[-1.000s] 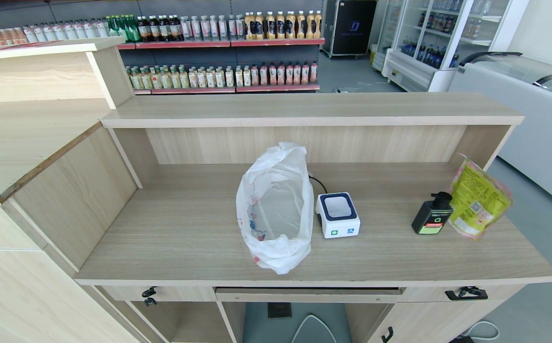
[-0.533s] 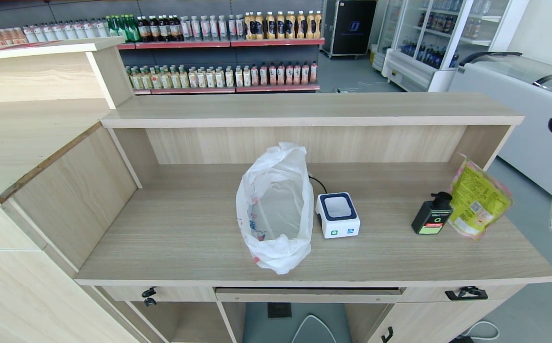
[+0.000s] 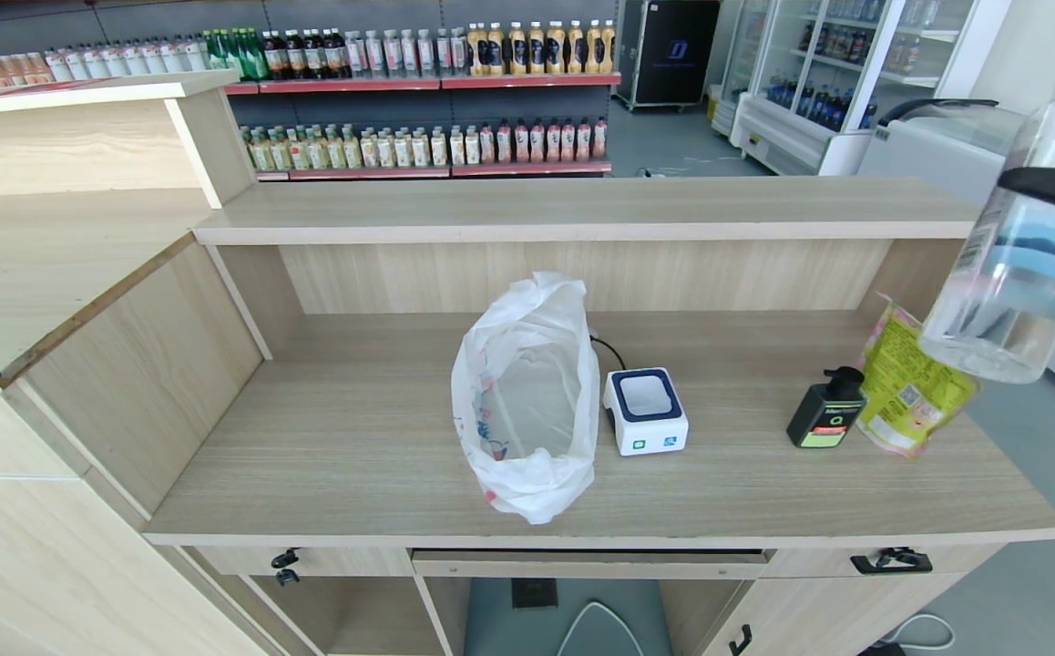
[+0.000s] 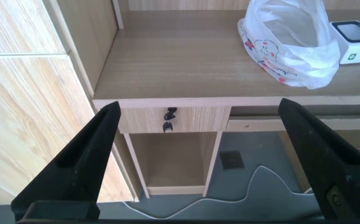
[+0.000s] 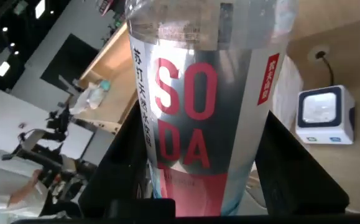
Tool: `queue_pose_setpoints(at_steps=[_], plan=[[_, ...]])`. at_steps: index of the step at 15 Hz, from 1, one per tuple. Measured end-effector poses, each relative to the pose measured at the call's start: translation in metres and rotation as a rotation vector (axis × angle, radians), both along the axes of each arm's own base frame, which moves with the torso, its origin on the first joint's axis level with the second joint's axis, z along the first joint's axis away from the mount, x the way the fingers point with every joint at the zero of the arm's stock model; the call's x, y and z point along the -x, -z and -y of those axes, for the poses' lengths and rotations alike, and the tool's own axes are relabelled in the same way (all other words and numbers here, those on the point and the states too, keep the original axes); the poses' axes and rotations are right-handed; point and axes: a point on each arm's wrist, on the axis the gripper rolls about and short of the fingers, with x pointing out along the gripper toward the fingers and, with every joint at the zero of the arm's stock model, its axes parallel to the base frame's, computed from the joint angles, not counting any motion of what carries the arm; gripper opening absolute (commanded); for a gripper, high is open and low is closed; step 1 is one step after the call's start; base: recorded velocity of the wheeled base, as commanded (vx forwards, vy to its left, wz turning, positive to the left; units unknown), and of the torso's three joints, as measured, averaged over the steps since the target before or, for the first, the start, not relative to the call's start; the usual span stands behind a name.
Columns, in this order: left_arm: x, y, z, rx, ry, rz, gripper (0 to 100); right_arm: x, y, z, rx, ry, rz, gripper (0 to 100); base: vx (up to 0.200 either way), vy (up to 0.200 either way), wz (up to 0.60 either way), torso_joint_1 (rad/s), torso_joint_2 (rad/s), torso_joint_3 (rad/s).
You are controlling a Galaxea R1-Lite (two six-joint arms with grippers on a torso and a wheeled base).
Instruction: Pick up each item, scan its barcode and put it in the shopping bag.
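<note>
Right wrist view: soda bottle (image 5: 198,74) clamped between fingers of right tool (image 5: 207,168); left tool (image 4: 195,155) spread.

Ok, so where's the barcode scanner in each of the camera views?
Head view: scanner on the counter, just right of the shopping bag.
Left wrist view: scanner on the counter, beside the shopping bag.
Right wrist view: scanner beyond the held soda bottle.
Shared landmark: the shopping bag.
</note>
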Motion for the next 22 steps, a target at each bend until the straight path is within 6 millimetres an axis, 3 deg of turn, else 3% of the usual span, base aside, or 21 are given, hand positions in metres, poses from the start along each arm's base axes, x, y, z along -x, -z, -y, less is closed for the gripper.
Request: queue_pose_setpoints(at_steps=[2,5,9,11,16,18,22], plan=[[0.000,0.000,0.000,0.000,0.000,0.000,100,-0.010,0.005,-0.008,0.234,0.169,0.020,0,0.000,0.000,0.00,0.000,0.00,0.000],[0.000,0.000,0.000,0.000,0.000,0.000,100,-0.016,0.006,-0.018,0.514,0.184,0.199,0,0.000,0.000,0.00,0.000,0.00,0.000],[0.000,0.000,0.000,0.000,0.000,0.000,100,-0.017,0.025,-0.017,0.847,0.282,0.256,0,0.000,0.000,0.00,0.000,0.00,0.000],[0.000,0.000,0.000,0.000,0.000,0.000,100,-0.013,0.029,-0.013,0.933,0.295,0.280,0,0.000,0.000,0.00,0.000,0.00,0.000],[0.000,0.000,0.000,0.000,0.000,0.000,100,-0.013,0.032,-0.011,0.954,0.328,0.336,0,0.000,0.000,0.60,0.000,0.01,0.006],[0.000,0.000,0.000,0.000,0.000,0.000,100,-0.023,0.038,-0.011,0.978,0.334,0.351,0,0.000,0.000,0.60,0.010,0.00,0.002],[0.000,0.000,0.000,0.000,0.000,0.000,100,-0.055,0.056,-0.011,1.000,0.335,0.395,0,0.000,0.000,0.00,0.000,0.00,0.000]])
